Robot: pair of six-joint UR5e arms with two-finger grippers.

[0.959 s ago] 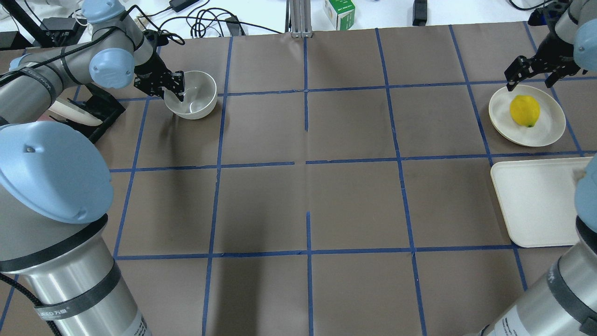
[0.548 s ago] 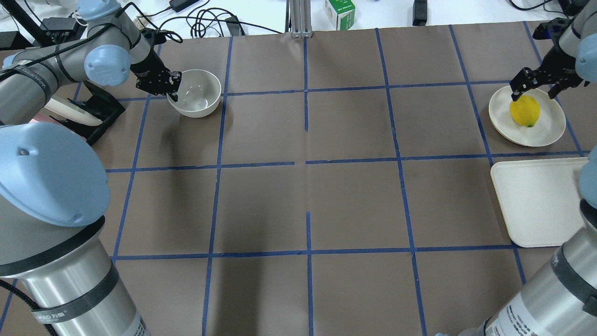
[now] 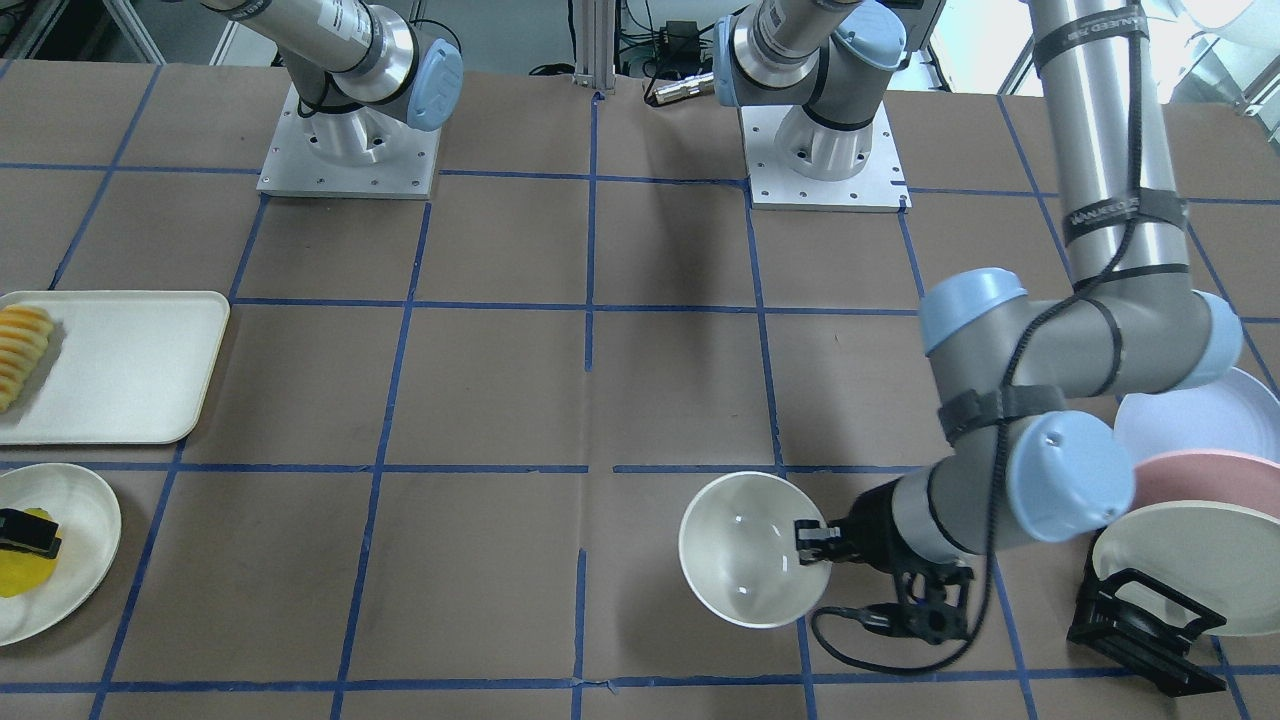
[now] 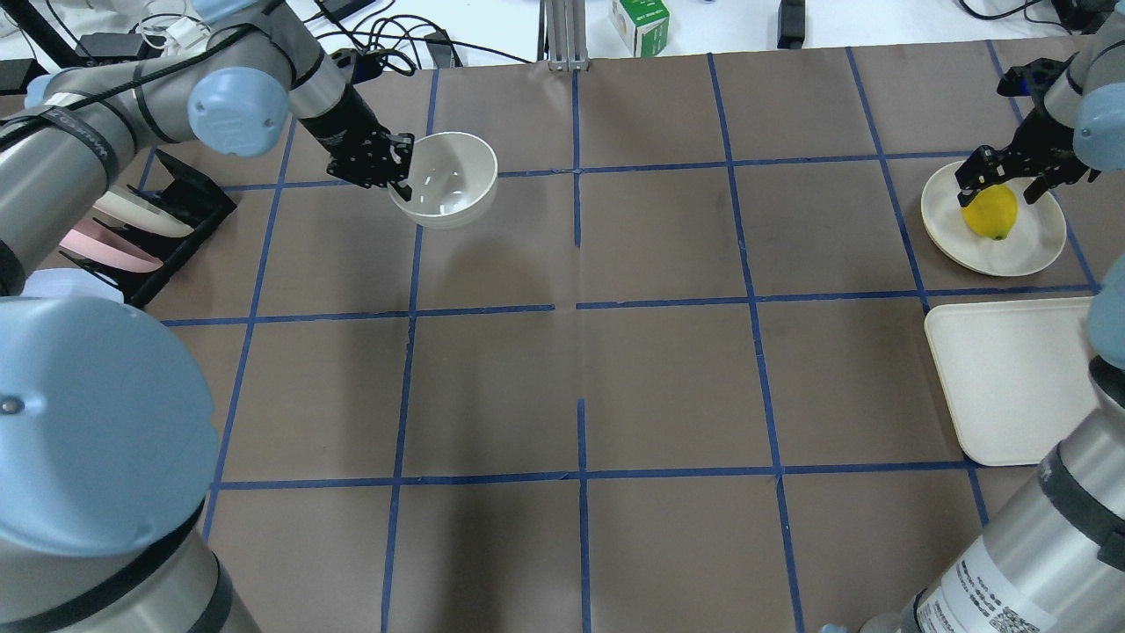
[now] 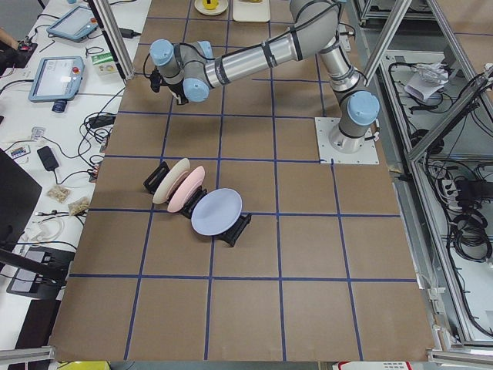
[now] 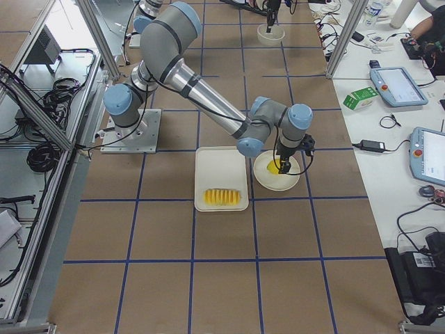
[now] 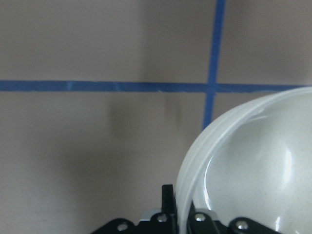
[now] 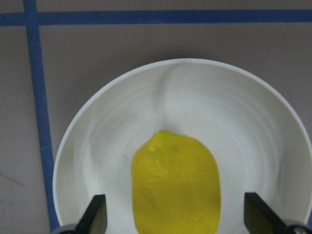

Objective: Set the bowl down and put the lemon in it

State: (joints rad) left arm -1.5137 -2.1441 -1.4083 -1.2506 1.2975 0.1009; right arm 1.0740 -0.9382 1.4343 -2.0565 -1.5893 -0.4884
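Where left gripper [image 4: 400,178] sits: jaws pinching bowl [image 4: 448,180] rim, seemingly above desk [image 4: 668,387].
Right gripper [image 4: 1004,178]: jaws spread astride lemon [image 4: 990,215] on plate [image 4: 1035,248].
Carton [image 4: 640,22] print: unreadable.

Bowl [image 4: 444,180] glossy off-white; lemon [image 8: 175,187] smooth; table cover [image 4: 668,387] matt brown paper.

The table [image 4: 668,378] is covered in brown, with a grid of blue lines. The bowl [image 4: 444,189], at the upper left, is shiny off-white. The lemon [image 4: 989,211], at the upper right, is bright yellow, on a cream plate [image 4: 1028,251]. The left gripper [image 4: 400,180] and the right gripper [image 4: 1002,183] are black. The racked plates [image 5: 187,189] are coloured cream, pink and pale blue. Ridged yellow-orange slices [image 3: 22,350] are seen on a cream tray [image 3: 120,370].
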